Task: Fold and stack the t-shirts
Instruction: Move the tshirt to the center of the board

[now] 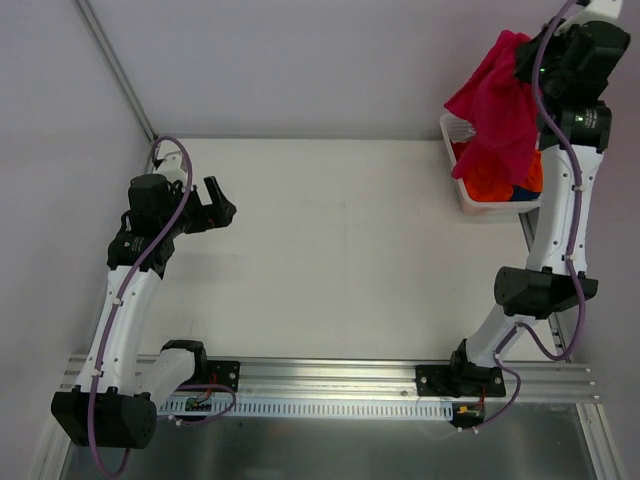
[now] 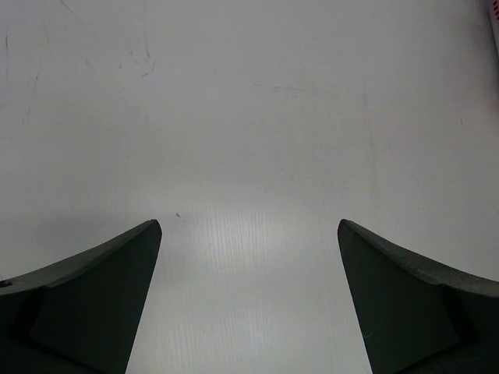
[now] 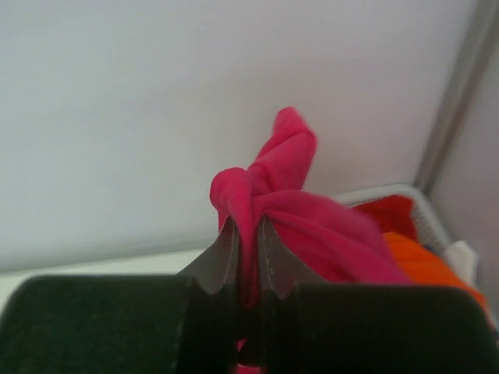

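Observation:
My right gripper is shut on the magenta-pink t-shirt and holds it high above the white basket at the table's far right. The shirt hangs down bunched over the basket. In the right wrist view the pink cloth is pinched between my right gripper. An orange t-shirt lies in the basket, with red and a bit of blue cloth. My left gripper is open and empty over the bare table at the left, also seen in its wrist view.
The white table is walled at the back and left. A metal rail with both arm bases runs along the near edge. The basket stands at the table's far right corner.

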Motion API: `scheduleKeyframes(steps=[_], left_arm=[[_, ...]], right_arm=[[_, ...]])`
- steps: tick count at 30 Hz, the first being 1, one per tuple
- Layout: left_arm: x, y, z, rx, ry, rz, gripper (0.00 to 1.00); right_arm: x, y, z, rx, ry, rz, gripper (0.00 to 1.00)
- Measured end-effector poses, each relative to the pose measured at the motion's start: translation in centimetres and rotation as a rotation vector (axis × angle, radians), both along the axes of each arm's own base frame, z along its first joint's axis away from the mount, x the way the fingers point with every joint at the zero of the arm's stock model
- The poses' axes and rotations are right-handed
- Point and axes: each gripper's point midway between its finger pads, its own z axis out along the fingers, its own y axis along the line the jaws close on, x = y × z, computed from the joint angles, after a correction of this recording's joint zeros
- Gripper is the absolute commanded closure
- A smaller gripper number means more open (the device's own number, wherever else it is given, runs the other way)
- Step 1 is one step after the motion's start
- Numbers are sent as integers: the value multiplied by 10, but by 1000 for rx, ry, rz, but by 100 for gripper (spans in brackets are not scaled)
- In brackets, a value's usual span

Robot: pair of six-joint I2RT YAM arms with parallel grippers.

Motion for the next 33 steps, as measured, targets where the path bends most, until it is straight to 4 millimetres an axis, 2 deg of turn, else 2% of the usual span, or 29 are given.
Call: scheduleKeyframes(steps=[3,5,7,8,9,10,12,15,20,22,25,26,27,28,32,33], left_arm=[[-1,6,-5,5,2,38,1],[-2,13,-11,8,18,89,1],[-1,22,-16,9,33,151,1],[0,26,-17,6,38,182,1],[0,30,-18,6,41,204,1],[1,37,-19,7,44,240,1],[1,42,-21,12,47,267,1],[0,48,-23,25,47,296,1],[-6,52,-27,39,49,315,1],[-7,52,-29,41,54,315,1],[-8,52,-33,41,65,311,1],[-8,51,-35,41,68,308,1],[-9,49,-36,35,74,298,1],[-9,48,-37,33,77,294,1],[-7,43,-44,14,104,271,1],[-6,41,-47,11,117,265,1]], right_arm=[[-3,80,-16,-54,58,158,100],[-15,167,-35,-108,104,331,99],[-39,251,-69,-150,170,516,100],[-53,284,-89,-166,212,592,99],[-67,311,-110,-180,254,656,100],[-76,325,-128,-189,285,692,99],[-96,340,-178,-205,393,740,99],[-106,332,-247,-203,540,720,100],[-120,326,-341,-201,666,698,99],[-128,330,-368,-206,711,711,99],[-124,344,-391,-205,753,730,98],[-121,350,-396,-203,766,735,93],[-119,354,-399,-200,770,737,67],[-117,357,-400,-199,769,739,58],[-116,363,-394,-171,751,742,41],[-115,364,-393,-164,750,742,31]])
